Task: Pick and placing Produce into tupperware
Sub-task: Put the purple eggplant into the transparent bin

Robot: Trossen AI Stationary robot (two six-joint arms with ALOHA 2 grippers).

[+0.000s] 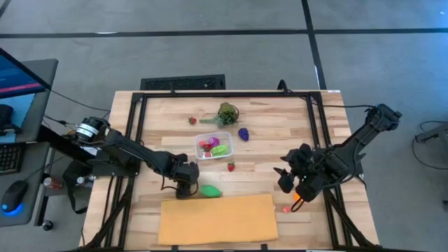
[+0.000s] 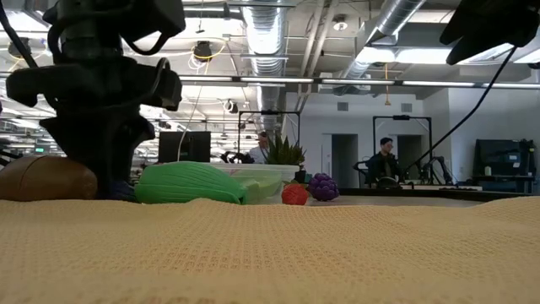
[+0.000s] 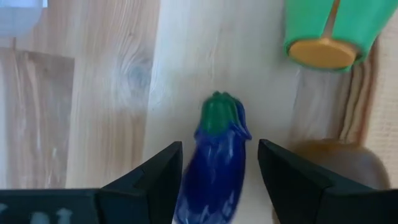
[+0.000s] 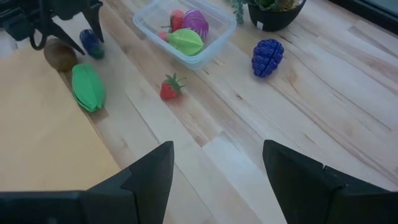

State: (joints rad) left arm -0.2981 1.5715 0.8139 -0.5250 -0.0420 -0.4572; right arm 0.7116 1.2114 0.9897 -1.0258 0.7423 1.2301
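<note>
A blue eggplant piece [image 3: 214, 168] with a green cap lies on the wood between the fingers of my left gripper [image 3: 221, 155], which points down, open, with a finger on each side; I see no touch. Beside it lie a brown piece [image 3: 336, 158] and a green piece [image 1: 210, 190]. The clear tupperware [image 1: 213, 145] holds red, green and purple produce. A strawberry [image 1: 231, 166], purple grapes [image 1: 243, 133] and a second strawberry [image 1: 192, 120] lie loose on the table. My right gripper [image 1: 288, 182] hovers open at the right, holding nothing.
A tan-orange sheet [image 1: 217, 218] covers the near middle of the table, its edge right beside the brown and green pieces. A bushy green bunch [image 1: 227, 112] stands behind the tupperware. A small red piece [image 1: 287, 208] lies near my right gripper. People sit in the room beyond.
</note>
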